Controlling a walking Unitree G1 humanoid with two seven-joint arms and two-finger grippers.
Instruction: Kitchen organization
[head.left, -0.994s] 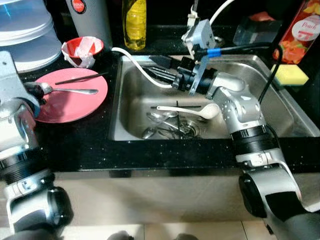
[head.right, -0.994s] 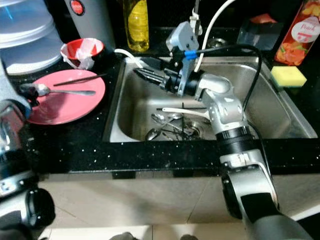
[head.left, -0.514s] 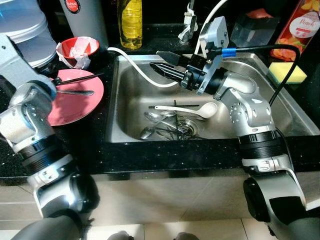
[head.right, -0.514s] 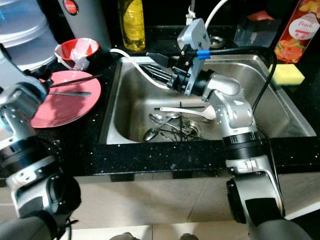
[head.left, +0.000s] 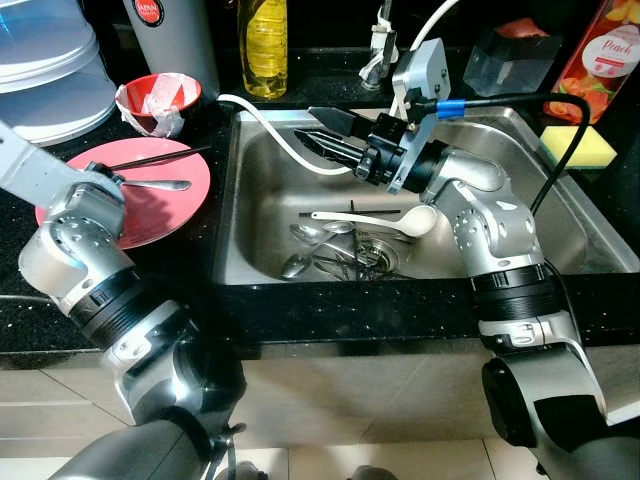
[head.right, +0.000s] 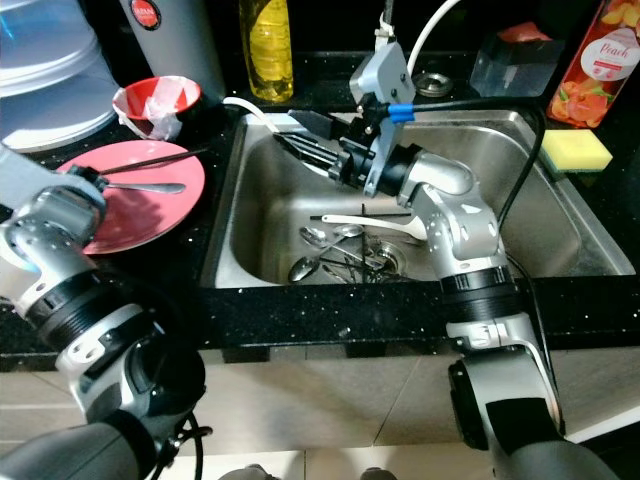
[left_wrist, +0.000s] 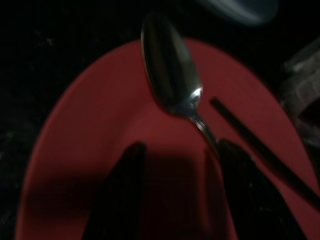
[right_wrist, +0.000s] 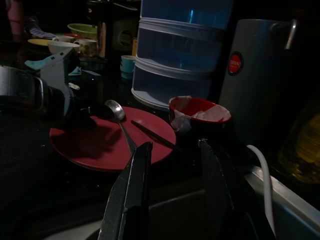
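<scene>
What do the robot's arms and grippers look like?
Both arms are jointed silver tubes with ribbed black bands. The right arm carries a grey camera block, a black cable with blue tape and a white cable. Each gripper, right and left, has two long black fingers.

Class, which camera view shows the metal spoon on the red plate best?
The left wrist view: the metal spoon lies close up on the red plate. Both eye views show it small; the right wrist view shows it dim and distant.
</scene>
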